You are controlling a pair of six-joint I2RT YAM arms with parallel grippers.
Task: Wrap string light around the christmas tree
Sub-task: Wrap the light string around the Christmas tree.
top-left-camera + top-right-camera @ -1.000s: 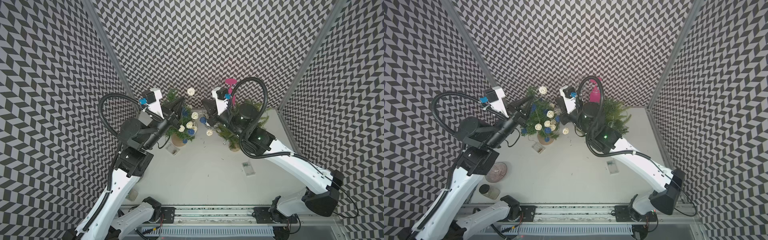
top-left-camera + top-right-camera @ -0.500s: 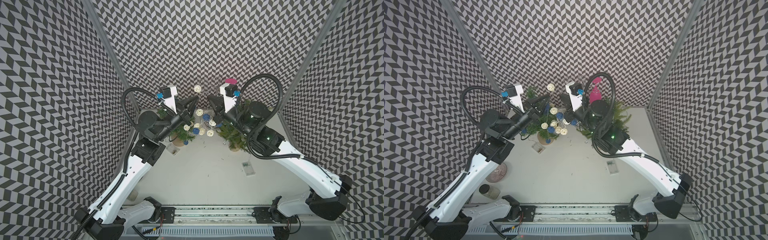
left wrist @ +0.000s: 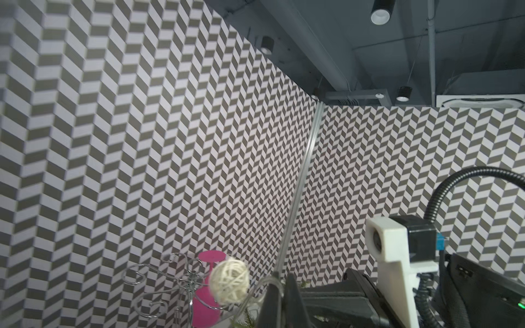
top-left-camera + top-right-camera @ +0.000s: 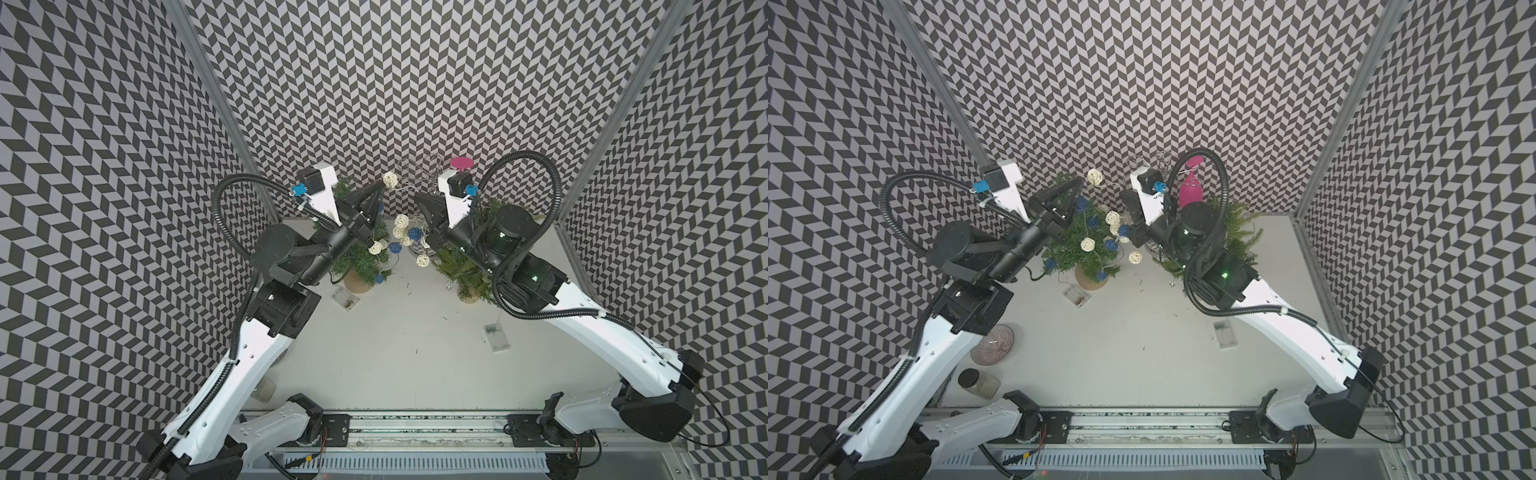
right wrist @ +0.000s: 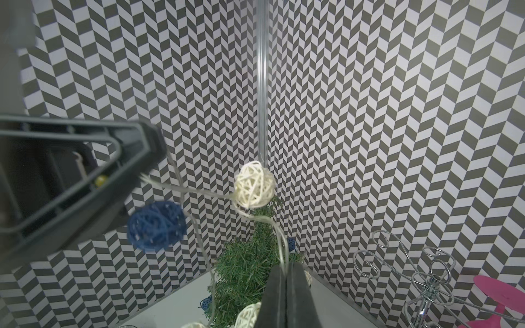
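Note:
The christmas tree (image 4: 357, 254) (image 4: 1073, 245) stands in a tan pot at the back of the table. The string light, a clear wire with white and blue woven balls, hangs partly on it. Both grippers are raised above the tree, facing each other. My left gripper (image 4: 380, 188) (image 3: 279, 284) is shut on the wire beside a white ball (image 4: 390, 179) (image 3: 229, 281). My right gripper (image 4: 417, 197) (image 5: 286, 267) is shut on the wire a short way along. Between them the wire spans with the white ball (image 5: 254, 184); a blue ball (image 5: 156, 225) dangles below the left gripper.
A second small tree (image 4: 465, 270) stands under the right arm. A pink spray bottle (image 4: 1191, 189) and a wire rack (image 5: 420, 267) are at the back wall. Two clear battery boxes (image 4: 345, 298) (image 4: 496, 336) lie on the table. A glass bowl (image 4: 992, 345) and a jar (image 4: 978, 382) sit front left.
Both arms have risen and moved toward the back wall, lifting the string higher above the tree. The two tips still face each other.

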